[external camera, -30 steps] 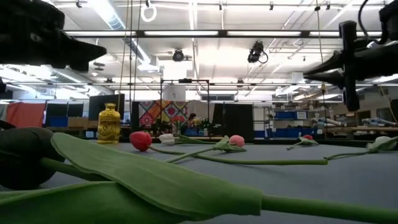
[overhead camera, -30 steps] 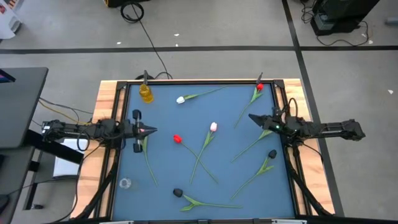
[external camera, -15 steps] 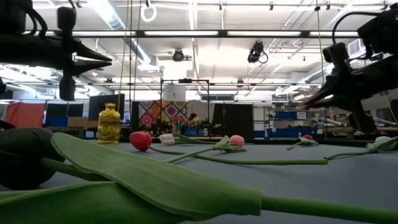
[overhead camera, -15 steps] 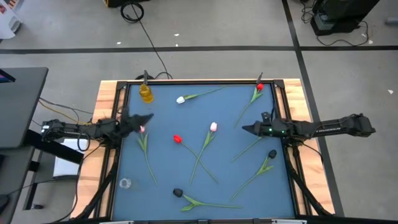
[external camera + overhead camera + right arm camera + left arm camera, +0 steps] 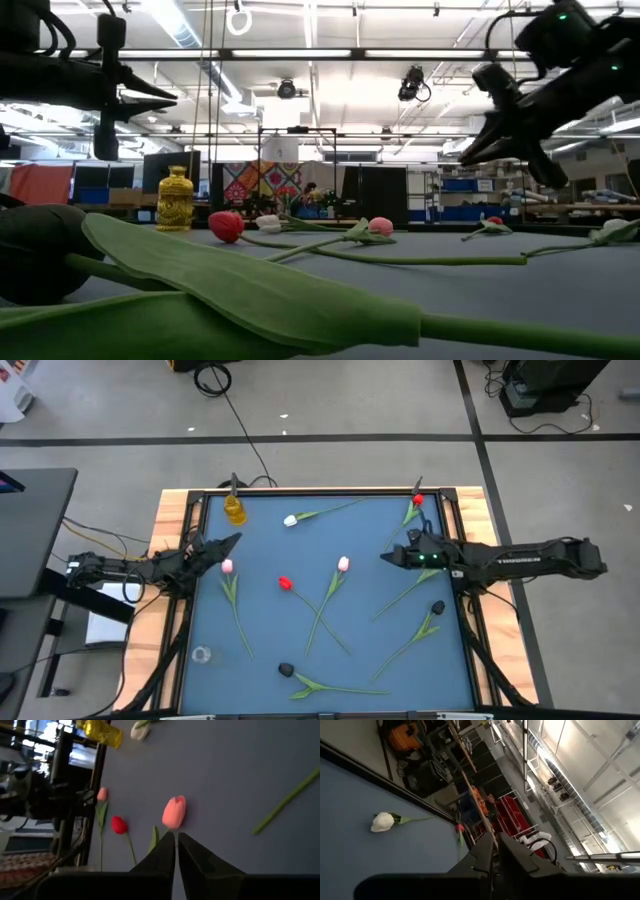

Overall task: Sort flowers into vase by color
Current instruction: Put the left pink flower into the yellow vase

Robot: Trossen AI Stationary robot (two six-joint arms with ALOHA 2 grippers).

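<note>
flowers (image 5: 343, 564) scattered on mat | left gripper (image 5: 236, 539) clenched, empty | right gripper (image 5: 386, 558) clenched, empty

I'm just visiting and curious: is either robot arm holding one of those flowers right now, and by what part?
Neither. The left gripper and right gripper both hang above the table with jaws closed on nothing; every tulip, such as the pink one, lies loose on the blue mat.

From above we see the blue surface (image 5: 330, 600) evenly and brightly lit, with only faint shadows under the stems. In the low view, rows of ceiling lights (image 5: 300, 55) glare overhead, and the nearest green leaf (image 5: 250, 290) and black tulip bud (image 5: 40, 250) loom large and soft. In both wrist views the dark fingers (image 5: 162, 852) sit blurred in shadow, and the skylights (image 5: 580, 750) look washed out.
</note>
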